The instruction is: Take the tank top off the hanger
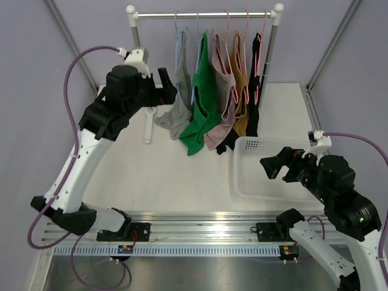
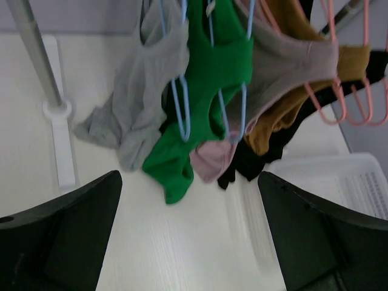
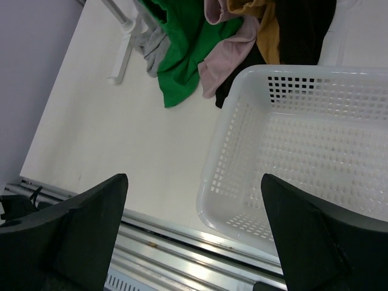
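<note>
Both grippers gape empty: the left gripper (image 1: 165, 90), upper centre-left of the overhead view, faces the grey tank top (image 1: 180, 91) hanging leftmost on the rail (image 1: 203, 14), probably its target, while the right gripper (image 1: 274, 165) hovers by the white basket (image 1: 242, 182), lower right.

Grey top (image 1: 176, 111), green top (image 1: 205, 91), white basket (image 1: 238, 171)

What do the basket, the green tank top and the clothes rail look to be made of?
White basket: moulded plastic, smooth and slightly glossy, with a grid of holes.
Green tank top: soft knit fabric, matte; it drapes in loose folds.
Clothes rail: probably metal, judging by its silvery sheen.
</note>
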Controlling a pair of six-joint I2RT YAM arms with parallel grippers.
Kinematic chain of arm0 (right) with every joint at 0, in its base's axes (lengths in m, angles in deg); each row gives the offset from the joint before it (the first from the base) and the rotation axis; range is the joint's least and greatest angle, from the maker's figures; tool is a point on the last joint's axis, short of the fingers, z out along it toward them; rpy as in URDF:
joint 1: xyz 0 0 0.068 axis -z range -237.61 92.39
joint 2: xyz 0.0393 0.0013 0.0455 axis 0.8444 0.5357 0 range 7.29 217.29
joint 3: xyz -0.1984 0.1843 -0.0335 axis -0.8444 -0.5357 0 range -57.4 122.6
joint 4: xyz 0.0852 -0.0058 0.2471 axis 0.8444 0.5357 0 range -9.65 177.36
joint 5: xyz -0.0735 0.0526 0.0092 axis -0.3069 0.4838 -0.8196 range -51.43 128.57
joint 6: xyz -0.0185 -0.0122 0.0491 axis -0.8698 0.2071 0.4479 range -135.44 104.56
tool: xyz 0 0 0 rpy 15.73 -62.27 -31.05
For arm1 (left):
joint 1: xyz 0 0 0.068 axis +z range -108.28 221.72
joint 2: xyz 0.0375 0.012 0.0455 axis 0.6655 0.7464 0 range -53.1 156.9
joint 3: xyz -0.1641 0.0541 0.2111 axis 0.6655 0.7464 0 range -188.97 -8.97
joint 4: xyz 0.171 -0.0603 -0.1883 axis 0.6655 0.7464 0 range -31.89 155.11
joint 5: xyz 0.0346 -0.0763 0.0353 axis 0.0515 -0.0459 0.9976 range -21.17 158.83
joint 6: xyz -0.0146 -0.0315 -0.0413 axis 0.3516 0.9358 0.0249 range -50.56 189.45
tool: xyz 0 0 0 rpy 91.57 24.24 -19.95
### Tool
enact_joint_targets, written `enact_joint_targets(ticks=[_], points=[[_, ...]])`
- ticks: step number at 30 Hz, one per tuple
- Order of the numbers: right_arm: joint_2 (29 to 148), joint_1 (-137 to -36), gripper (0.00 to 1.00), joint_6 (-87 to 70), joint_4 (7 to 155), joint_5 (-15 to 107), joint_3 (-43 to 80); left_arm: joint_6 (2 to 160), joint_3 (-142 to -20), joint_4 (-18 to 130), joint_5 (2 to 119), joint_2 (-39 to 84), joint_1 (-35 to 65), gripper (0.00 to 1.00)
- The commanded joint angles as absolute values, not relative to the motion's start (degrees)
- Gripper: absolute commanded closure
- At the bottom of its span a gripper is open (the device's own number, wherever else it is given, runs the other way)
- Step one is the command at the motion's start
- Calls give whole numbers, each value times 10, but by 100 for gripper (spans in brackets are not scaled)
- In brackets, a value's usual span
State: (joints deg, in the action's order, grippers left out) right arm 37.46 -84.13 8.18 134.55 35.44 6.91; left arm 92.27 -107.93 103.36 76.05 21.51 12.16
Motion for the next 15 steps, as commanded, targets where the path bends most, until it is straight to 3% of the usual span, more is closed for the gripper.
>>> enact_joint_targets(ticks=[1, 8, 15], points=[[354, -846, 0, 93, 1324, 407, 72, 864, -1181, 967, 807, 282, 120, 1], [327, -845, 1, 105, 1323, 436, 73, 787, -1394, 987, 842, 460, 121, 1], [324, -845, 1, 112, 1317, 459, 67, 735, -1419, 927, 880, 539, 127, 27]])
